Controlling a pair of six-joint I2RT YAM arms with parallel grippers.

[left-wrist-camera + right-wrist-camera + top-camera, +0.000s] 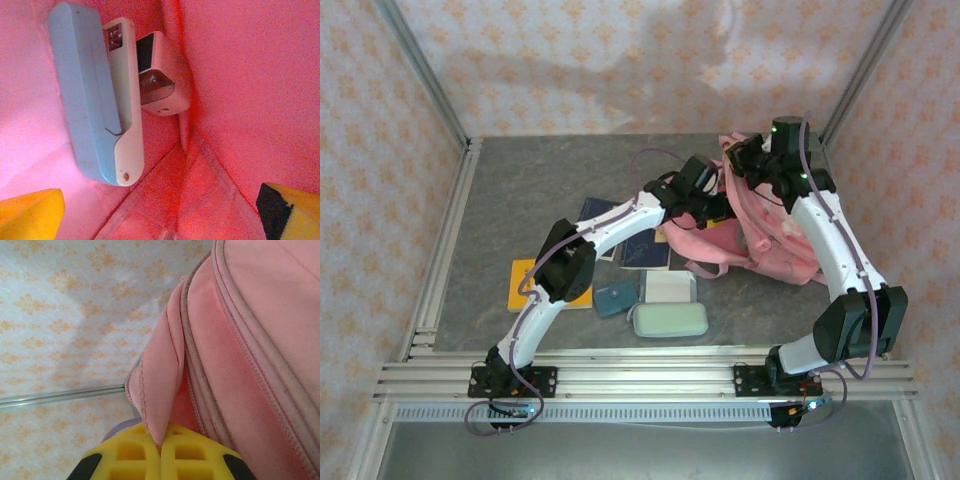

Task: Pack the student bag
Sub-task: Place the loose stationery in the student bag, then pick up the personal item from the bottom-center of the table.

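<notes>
While both arms meet at the bag:
left tool [160, 220]: fingers wide apart, inside pink lining, gripping nothing
blue-white stapler [95, 100]: lying inside, just ahead
student bag [760, 240]: rear right of tabletop [520, 190]
right tool [161, 450]: together, pinching bag's rim

Robot test cell: aluminium frame [640, 375], wallpapered panels [620, 60].

- pink student bag [765, 245] slumped at the back right of the grey table [520, 190], straps spilling toward the front
- left arm [610, 225] reaches across, its wrist end right at the bag's left side
- right arm [835, 235] arcs up to the bag's far edge
- loose stuff left of the bag: orange book [525, 290], dark blue books [603, 213], small teal pouch [615, 298], flat white item [670, 286], mint case [670, 320] nearest the front
</notes>
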